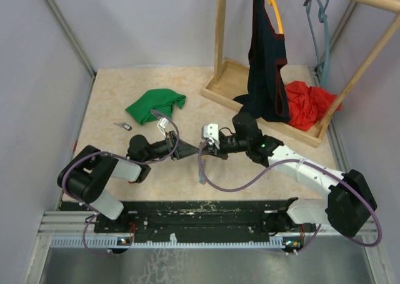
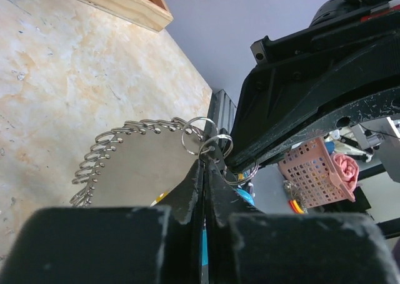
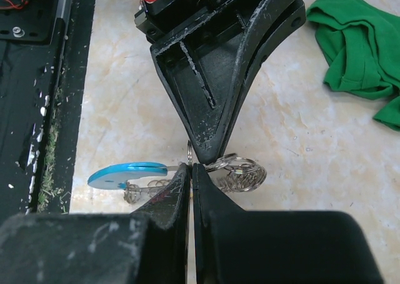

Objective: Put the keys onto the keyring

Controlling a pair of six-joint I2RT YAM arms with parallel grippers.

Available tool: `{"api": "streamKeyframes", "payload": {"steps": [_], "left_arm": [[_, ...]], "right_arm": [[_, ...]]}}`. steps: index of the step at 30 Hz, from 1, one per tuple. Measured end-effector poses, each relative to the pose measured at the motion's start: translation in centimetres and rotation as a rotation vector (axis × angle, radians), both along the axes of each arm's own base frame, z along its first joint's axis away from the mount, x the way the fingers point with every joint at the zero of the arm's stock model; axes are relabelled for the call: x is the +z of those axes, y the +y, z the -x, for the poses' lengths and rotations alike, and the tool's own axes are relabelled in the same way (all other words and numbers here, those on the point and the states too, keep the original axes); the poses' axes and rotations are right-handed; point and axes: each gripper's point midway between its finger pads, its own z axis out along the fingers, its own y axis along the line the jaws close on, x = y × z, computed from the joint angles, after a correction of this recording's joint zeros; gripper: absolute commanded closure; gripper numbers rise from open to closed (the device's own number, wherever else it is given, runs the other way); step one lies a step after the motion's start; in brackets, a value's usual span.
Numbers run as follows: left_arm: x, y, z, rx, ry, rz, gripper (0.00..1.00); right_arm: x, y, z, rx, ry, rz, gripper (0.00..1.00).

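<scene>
Both grippers meet tip to tip above the middle of the table. My left gripper [image 1: 190, 149] [image 2: 207, 162] has its jaws pressed together on a small split ring [image 2: 199, 134] of the keyring [image 2: 119, 143], whose silvery chain arcs away to the left. The right gripper [image 1: 209, 147] [image 3: 192, 166] is shut on the same bunch of rings [image 3: 240, 173]. A light blue part [image 3: 125, 173] juts left of its fingers, and the chain [image 1: 201, 170] hangs down below. One small key [image 1: 123, 126] lies alone on the table at the far left. A yellow bit [image 2: 160, 197] peeks under my left fingers; other keys are hidden.
A green cloth [image 1: 156, 104] lies crumpled behind the left arm. A wooden rack base [image 1: 225, 84] at the back right holds a dark hanging garment [image 1: 265, 65] and a red cloth [image 1: 307, 104]. A black rail [image 1: 200, 210] runs along the near edge.
</scene>
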Motion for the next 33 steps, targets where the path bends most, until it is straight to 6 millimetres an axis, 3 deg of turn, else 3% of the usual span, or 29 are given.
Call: {"api": "streamKeyframes", "payload": {"steps": [15,23,28,33], "left_arm": [[1.7,0.0,-0.5,0.015,-0.095,-0.012,1.00],[1.4,0.0,-0.6,0.024,-0.103,-0.036,0.72],[1.2,0.2,-0.7,0.036,-0.106,-0.062,0.65],[0.7,0.3,-0.6,0.036,-0.099,-0.082,0.64]], "right_arm": [[1.0,-0.4,0.5,-0.001,-0.013,-0.013,1.00],[1.0,-0.4,0.4,-0.001,-0.013,-0.013,1.00],[1.0,-0.4,0.4,-0.001,-0.013,-0.013,1.00],[1.0,-0.4,0.5,0.000,-0.013,-0.014,1.00]]}}
